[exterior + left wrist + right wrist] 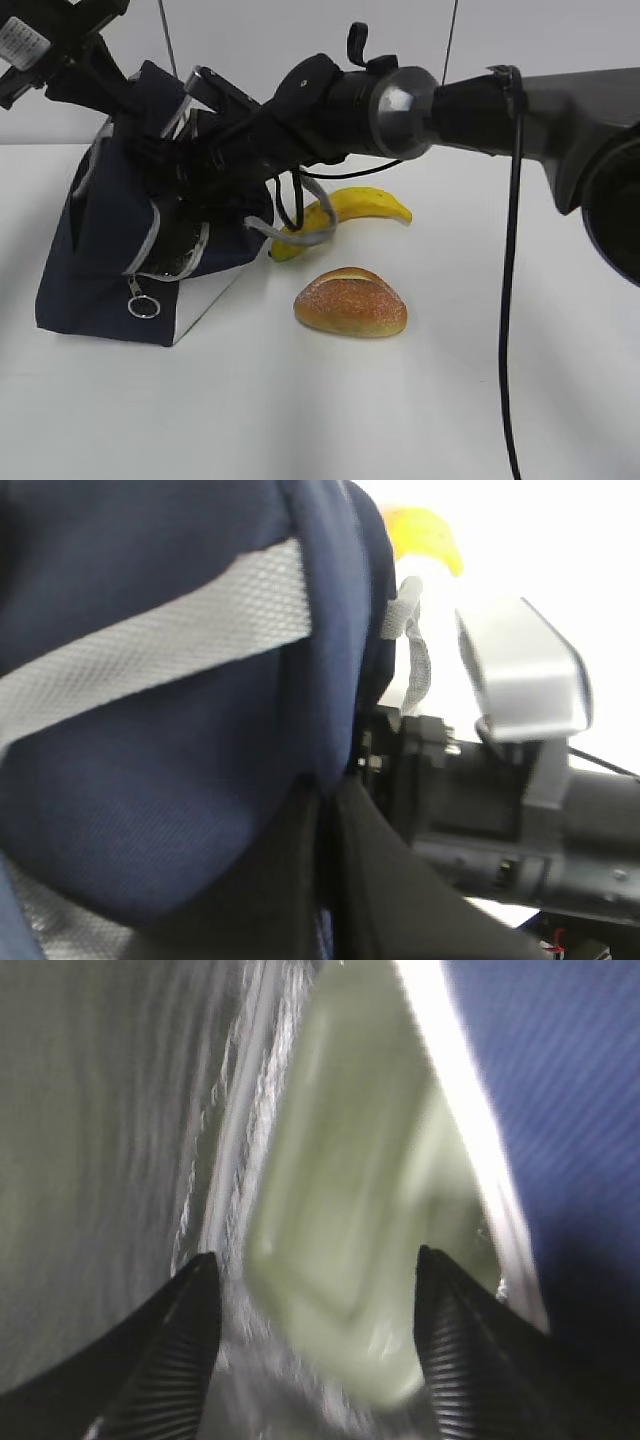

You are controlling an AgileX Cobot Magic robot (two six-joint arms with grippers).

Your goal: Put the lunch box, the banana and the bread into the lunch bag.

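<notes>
The right gripper [315, 1345] is reaching into the open top of the lunch bag [100, 250], its two dark ribbed fingers [170, 1350] spread well apart. Between and just beyond the fingertips lies the lunch box [350, 1220], seen blurred as a pale green rounded lid against the bag's silvery lining. The fingers stand on either side of the box; whether they touch it cannot be told from the blur.

The lunch bag, the largest item, is navy fabric with a white panel and sits on the white table [320, 400], wrapped around the right gripper. Its grey zipper with a ring pull [143, 306] hangs down the front, below the gripper's arm.

The left gripper is visible at the top left, its wrist camera pressed close to the bag's navy cloth and a grey strap [150, 640]; it is closed, at the bag's upper far edge.

The bread [351, 302] lies on the table outside the bag, below the right arm. The banana [345, 215] lies just behind the bread, near a grey handle [305, 235] of the bag.
</notes>
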